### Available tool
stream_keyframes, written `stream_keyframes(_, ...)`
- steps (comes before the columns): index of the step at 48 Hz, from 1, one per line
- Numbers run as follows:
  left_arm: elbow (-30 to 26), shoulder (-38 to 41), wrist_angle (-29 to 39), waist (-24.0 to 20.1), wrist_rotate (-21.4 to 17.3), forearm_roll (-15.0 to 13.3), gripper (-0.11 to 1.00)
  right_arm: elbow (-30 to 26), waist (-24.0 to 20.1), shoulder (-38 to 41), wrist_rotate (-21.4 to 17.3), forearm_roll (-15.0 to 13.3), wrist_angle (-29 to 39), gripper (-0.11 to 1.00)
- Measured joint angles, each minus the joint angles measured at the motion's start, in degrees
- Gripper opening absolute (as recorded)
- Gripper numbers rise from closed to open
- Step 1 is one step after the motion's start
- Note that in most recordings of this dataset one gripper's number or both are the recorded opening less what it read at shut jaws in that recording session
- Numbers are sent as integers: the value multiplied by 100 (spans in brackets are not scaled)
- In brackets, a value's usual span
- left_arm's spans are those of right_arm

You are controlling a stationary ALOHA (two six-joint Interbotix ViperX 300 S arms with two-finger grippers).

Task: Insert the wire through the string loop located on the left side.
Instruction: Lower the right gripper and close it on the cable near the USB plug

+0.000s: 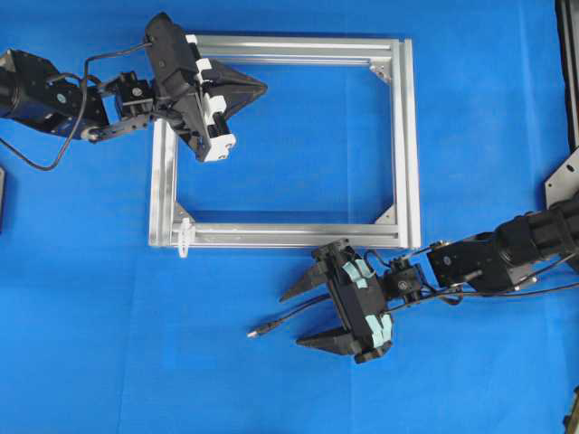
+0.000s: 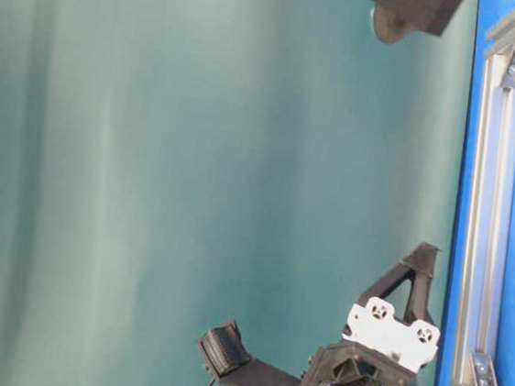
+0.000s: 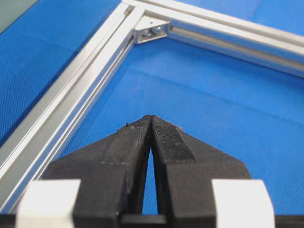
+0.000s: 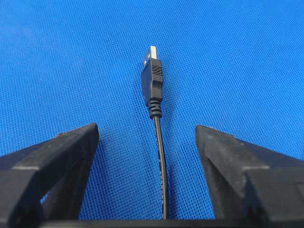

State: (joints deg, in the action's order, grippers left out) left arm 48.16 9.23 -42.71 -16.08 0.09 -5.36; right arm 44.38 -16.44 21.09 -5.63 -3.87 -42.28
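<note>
what could go wrong: the wire [image 4: 158, 156] is thin, and it could be missed or pinched off-centre if the right gripper [image 1: 312, 315] is shut while the wire is not in the middle of the gap.
another risk: the wire could be bent or its plug end [image 4: 151, 78] could be swung to the side if it is grabbed too far back, and then the plug could not be pushed neatly through the string loop [image 1: 185, 234].
one more risk: the loop is small and floppy-looking, so it could be pushed flat by the plug instead of being passed through.
right gripper: it is seen spread wide, with nothing held; one finger is seen on each side of the wire, and no touch is seen.
right arm pose: it is reached in from the right, low over the blue cloth [image 1: 109, 344], with the gripper pointed to the left along the wire.
left gripper [image 3: 151, 119]: it is pressed tight together and nothing is held in it.
left arm pose: it is held over the top-left corner of the silver frame [image 1: 403, 136], pointed inward.
where the wire is: it is laid on the cloth just below the frame's bottom bar, plug end to the left.
where the loop is: it is hung at the frame's bottom-left corner, well apart from the plug.
</note>
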Motion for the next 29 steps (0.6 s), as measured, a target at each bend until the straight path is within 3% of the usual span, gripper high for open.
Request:
stream_keyframes(9, 18, 0, 0, 0, 0, 0, 0, 0, 0, 0, 9, 0, -79, 18)
stream_keyframes(13, 26, 0, 0, -9, 0, 9, 0, 0, 9, 0, 18, 9, -105, 3)
stream_keyframes(29, 26, 0, 88, 0, 18, 0, 0, 0, 9, 0, 26, 0, -105, 0)
